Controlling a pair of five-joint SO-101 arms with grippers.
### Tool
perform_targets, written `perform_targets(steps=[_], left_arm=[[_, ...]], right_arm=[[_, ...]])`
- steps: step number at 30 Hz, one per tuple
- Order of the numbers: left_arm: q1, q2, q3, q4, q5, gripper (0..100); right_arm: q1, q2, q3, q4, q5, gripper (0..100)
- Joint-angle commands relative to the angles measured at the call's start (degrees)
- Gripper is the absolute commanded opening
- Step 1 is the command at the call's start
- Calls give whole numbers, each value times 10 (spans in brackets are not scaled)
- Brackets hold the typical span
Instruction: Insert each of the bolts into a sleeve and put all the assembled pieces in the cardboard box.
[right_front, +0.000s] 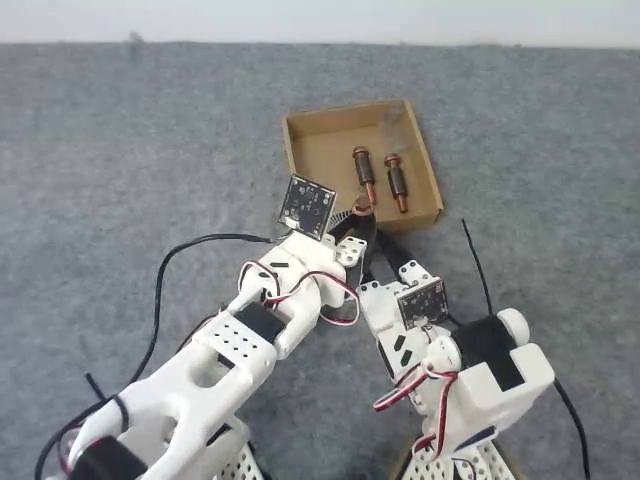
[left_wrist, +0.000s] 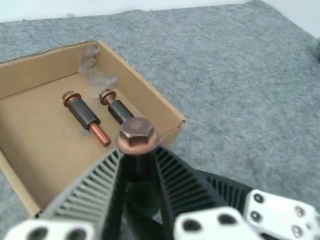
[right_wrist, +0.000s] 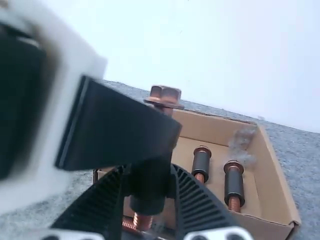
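Gripped the bolt head-up in the left gripper, fingers narrowed onto the dark stem right under the head. Pinched the sleeve lower down in the right gripper, fingers closed tight around it, with thread poking out beneath them. Probably shared between both grippers to seat bolt fully in sleeve before any release. Kept just short of the box, likely to allow a brief carry over its near wall. Already boxed beyond the fingertips: two pieces, side by side and apart, heads pointing away from the fingers.
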Motion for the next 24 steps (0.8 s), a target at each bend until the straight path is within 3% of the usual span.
perform_targets(steps=[1,6,12,24], left_arm=[[-11,4,8,-2,-7,13],[-10,3,12,-5,-7,18],[-12,-1,15,-3,47,158],[-10,-2,15,-5,54,152]], right_arm=[[18,-33,0,-22,7,6],[18,-33,0,-22,7,6],[18,-33,0,-22,7,6],[19,-33,0,-21,7,6]])
